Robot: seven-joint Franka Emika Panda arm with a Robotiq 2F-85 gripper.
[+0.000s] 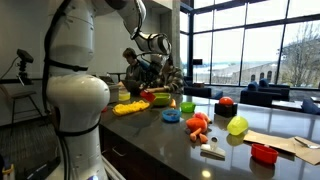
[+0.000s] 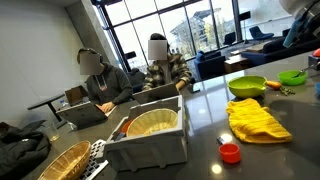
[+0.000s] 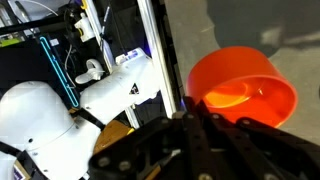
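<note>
In the wrist view my gripper (image 3: 195, 112) is shut, its dark fingers meeting on the near rim of an orange bowl (image 3: 245, 88). The bowl's hollow faces the camera over the dark counter (image 3: 250, 30). In an exterior view the arm reaches down to the same orange bowl (image 1: 159, 98), which is beside a green bowl (image 1: 148, 93); the fingertips themselves are too small to make out there. A bit of orange (image 2: 273, 85) shows next to the green bowl (image 2: 247, 86) in an exterior view, where the gripper is out of sight.
The counter carries a yellow cloth (image 1: 128, 108), a blue item (image 1: 171, 116), an orange toy (image 1: 197, 125), a lime ball (image 1: 237, 126) and a red lid (image 1: 264, 153). A white crate (image 2: 150, 135) and a wicker basket (image 2: 60, 160) stand nearer. Two people (image 2: 100, 80) sit behind.
</note>
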